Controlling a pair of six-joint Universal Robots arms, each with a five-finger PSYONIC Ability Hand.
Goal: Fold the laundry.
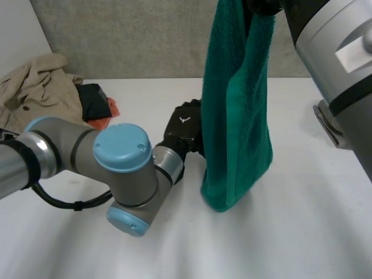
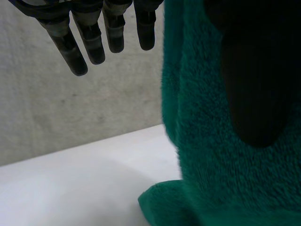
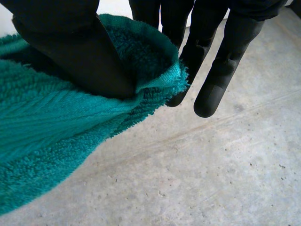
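- At the far left of the white table [image 1: 290,238] there is a pile of laundry: a beige garment [image 1: 35,87], crumpled, with a black piece [image 1: 93,97] and a small orange piece [image 1: 112,110] just beside it.
- The left arm [image 1: 119,165] reaches over the table from the left side, right in front of this pile.
- The left hand [image 1: 185,129] is low, near the table, just beside the left edge of the hanging towel.
- In the left wrist view its fingers [image 2: 94,40] are straight and spread, apart from the cloth. The thumb is in front of the towel and does not close against the fingers, so this hand is open and holds nothing.
- The green towel [image 1: 238,116] hangs down in the middle of the head view, folded double along its length.
- Its lower end is at the table surface; I cannot tell if it rests on it.
- The right hand [image 3: 70,56] holds the top of the towel, high above the table. In the right wrist view the thumb presses the upper edge of the cloth against the fingers behind it, while the other fingers [image 3: 214,80] stay straight beside the cloth.
- The right arm [image 1: 337,52] comes in at the upper right.
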